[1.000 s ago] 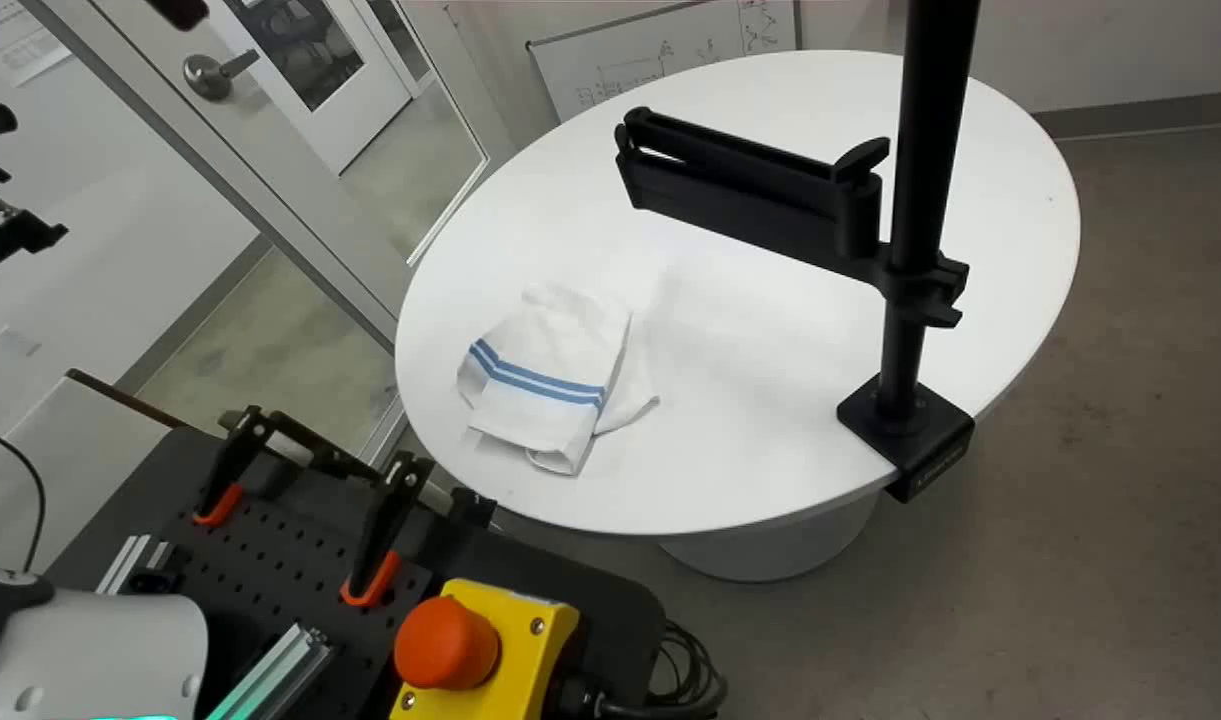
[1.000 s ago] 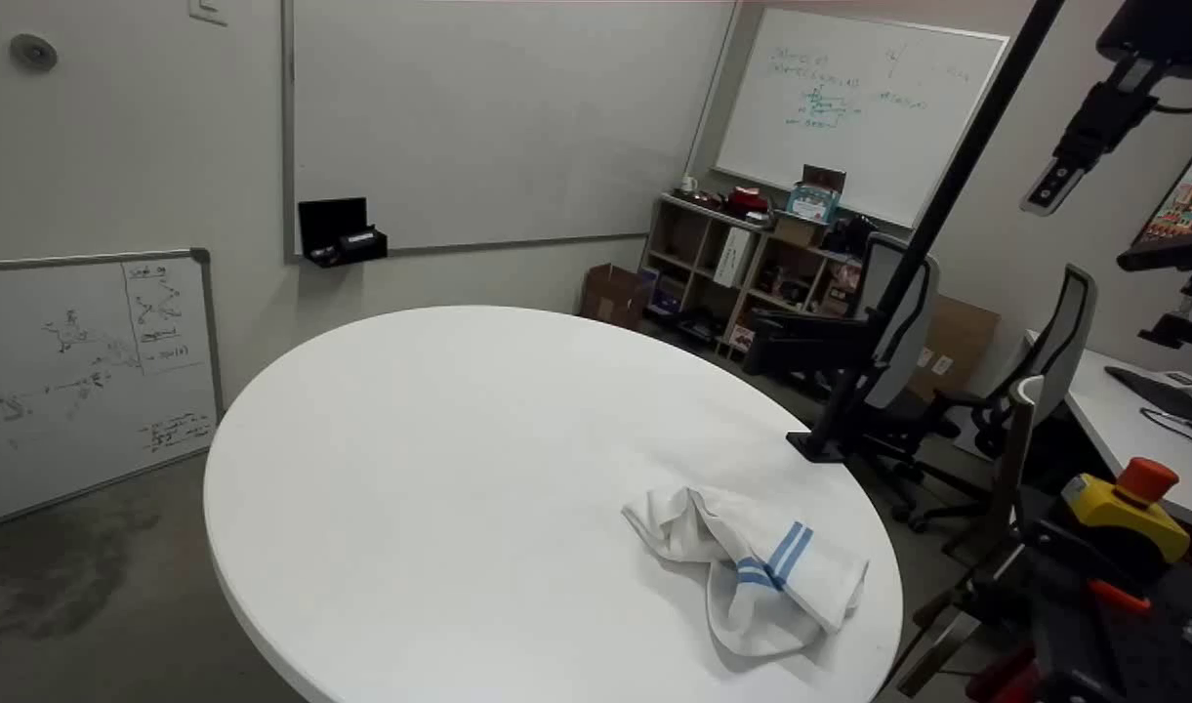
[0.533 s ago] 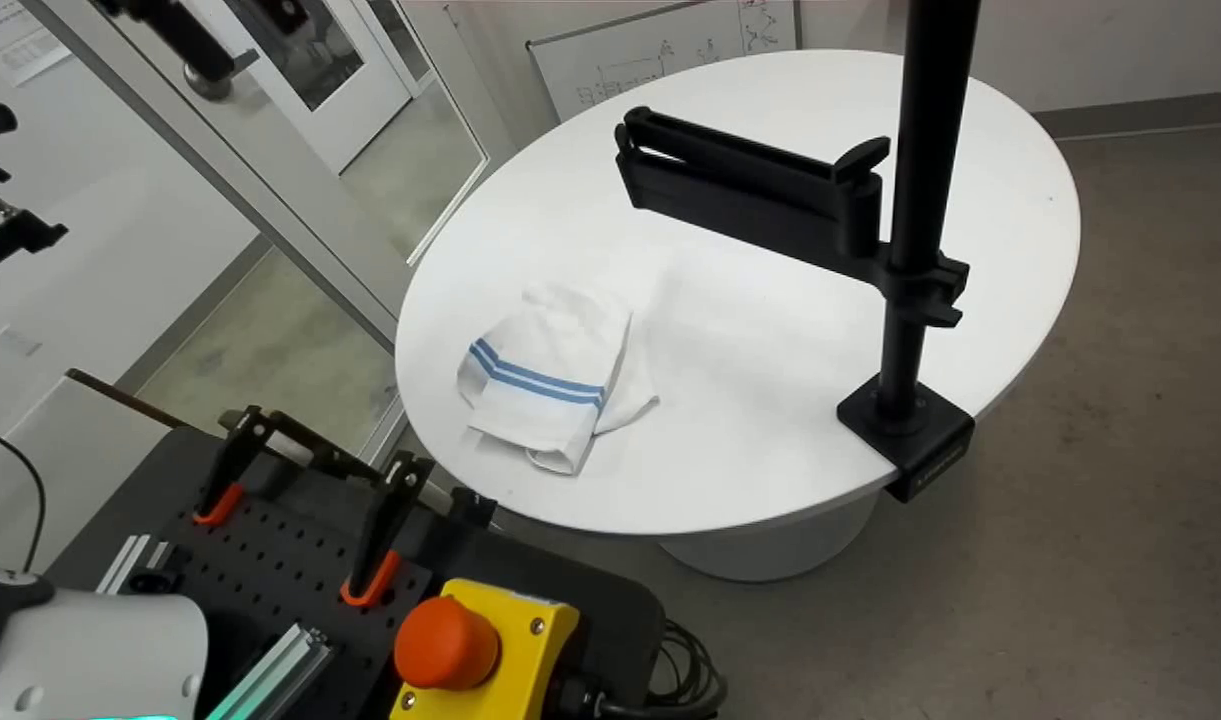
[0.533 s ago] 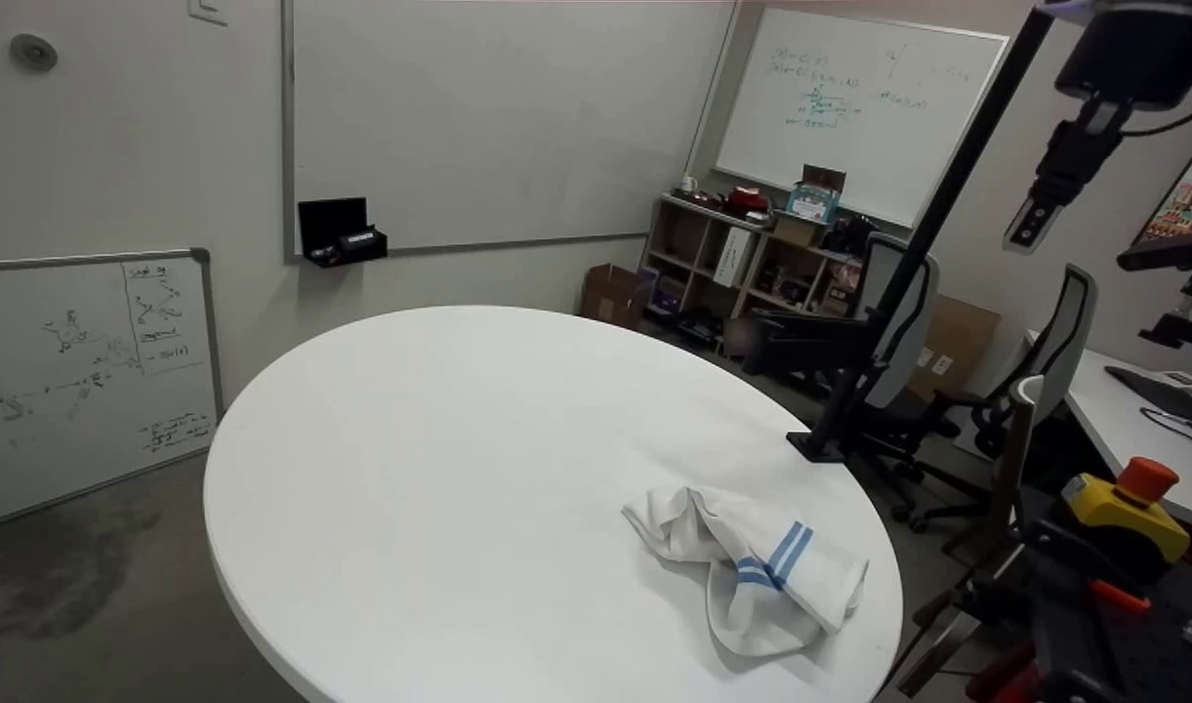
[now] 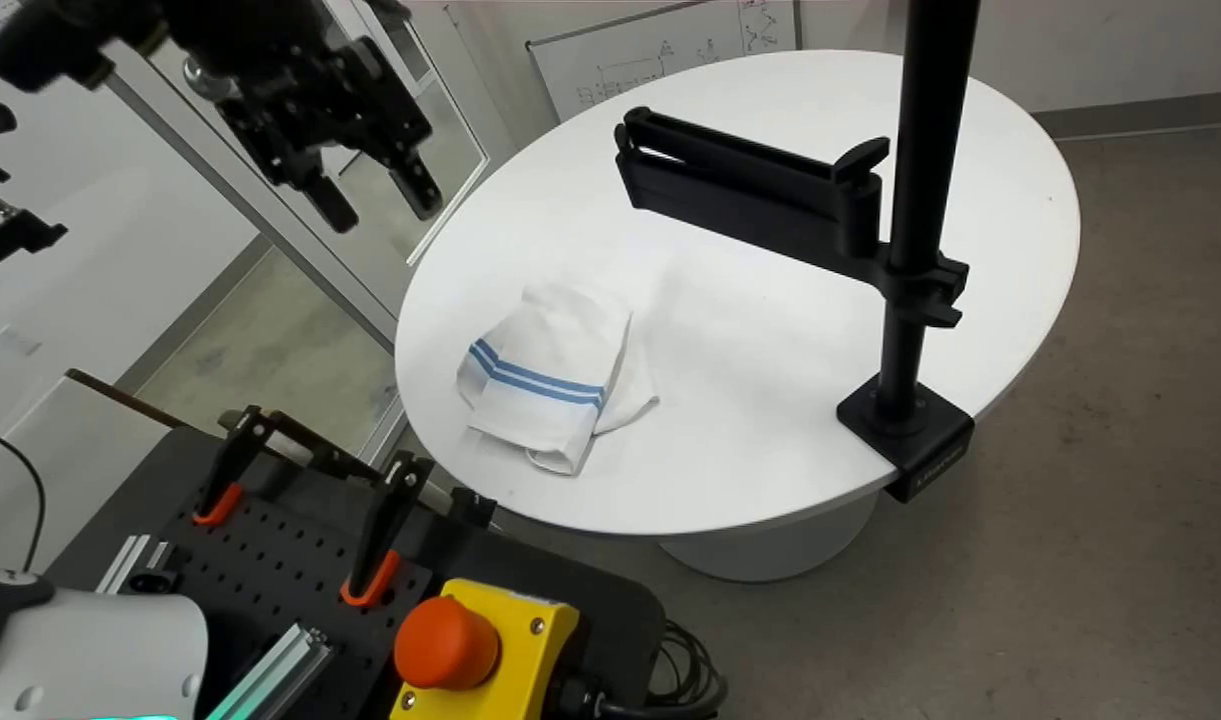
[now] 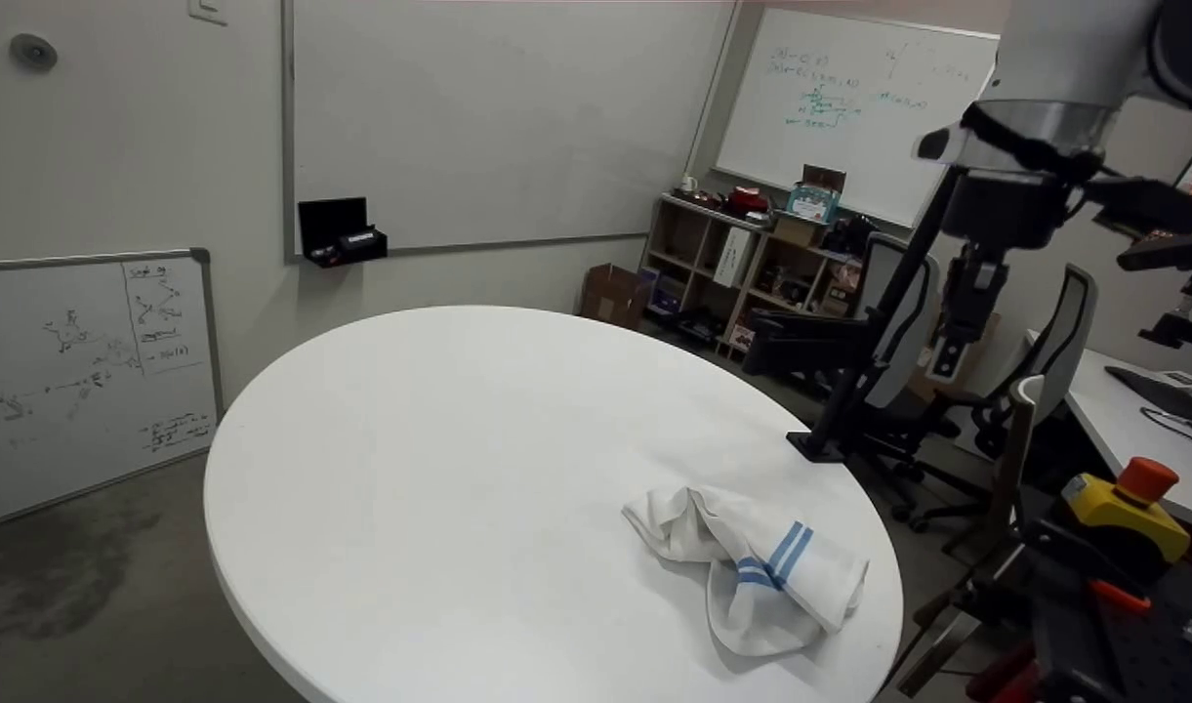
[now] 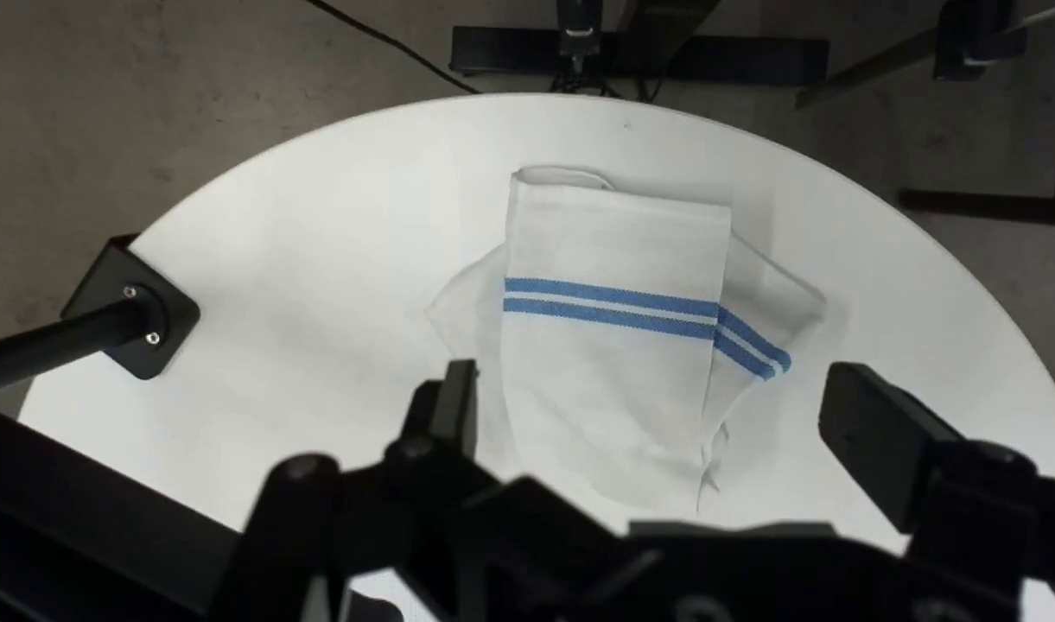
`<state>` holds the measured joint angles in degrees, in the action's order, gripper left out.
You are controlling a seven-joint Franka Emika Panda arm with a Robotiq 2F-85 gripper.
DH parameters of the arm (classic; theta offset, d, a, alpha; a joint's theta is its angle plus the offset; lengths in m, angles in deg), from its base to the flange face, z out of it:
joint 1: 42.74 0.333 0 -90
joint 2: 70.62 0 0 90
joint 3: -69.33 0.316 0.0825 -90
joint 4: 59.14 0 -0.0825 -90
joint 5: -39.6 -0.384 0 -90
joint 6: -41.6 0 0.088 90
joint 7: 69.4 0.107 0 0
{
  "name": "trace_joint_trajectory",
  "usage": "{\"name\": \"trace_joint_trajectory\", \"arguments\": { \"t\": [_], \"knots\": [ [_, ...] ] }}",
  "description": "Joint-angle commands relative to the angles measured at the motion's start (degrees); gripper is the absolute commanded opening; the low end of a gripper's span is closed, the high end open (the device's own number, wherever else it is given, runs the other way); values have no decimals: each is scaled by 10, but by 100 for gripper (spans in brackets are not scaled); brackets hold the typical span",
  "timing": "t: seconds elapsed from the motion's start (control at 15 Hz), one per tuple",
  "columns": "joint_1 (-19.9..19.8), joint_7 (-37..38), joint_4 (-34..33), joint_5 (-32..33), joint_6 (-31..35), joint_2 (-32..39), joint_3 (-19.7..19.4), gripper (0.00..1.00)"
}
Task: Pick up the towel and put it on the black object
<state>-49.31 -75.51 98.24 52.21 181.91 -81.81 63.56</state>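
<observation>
The white towel with blue stripes lies loosely folded on the round table, in both exterior views [image 5: 540, 410] [image 6: 752, 576] and in the wrist view [image 7: 613, 371]. The black object is a clamped pole with a folded side arm [image 5: 740, 190]; it also shows in an exterior view [image 6: 815, 342], and its base in the wrist view [image 7: 160, 315]. My gripper [image 5: 384, 203] is open and empty, high above and apart from the towel. In the wrist view the open fingers [image 7: 652, 387] frame the towel below. In an exterior view only one finger shows clearly [image 6: 945, 359].
The white round table [image 5: 770, 440] carries the pole at its edge. A black cart with clamps and a yellow emergency-stop box [image 5: 515, 640] stands beside it. A glass door [image 5: 270, 170] is behind the gripper. Chairs [image 6: 1054, 342] stand beyond the pole.
The arm has come further into both exterior views and lowered, moving toward the table. The gripper's two separated fingers now show. The towel and the black pole have not moved.
</observation>
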Motion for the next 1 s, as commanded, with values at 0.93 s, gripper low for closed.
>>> {"name": "trace_joint_trajectory", "arguments": {
  "t": [0.93],
  "knots": [
    [104,82,-146,88,288,441,-58,89]
  ]
}}
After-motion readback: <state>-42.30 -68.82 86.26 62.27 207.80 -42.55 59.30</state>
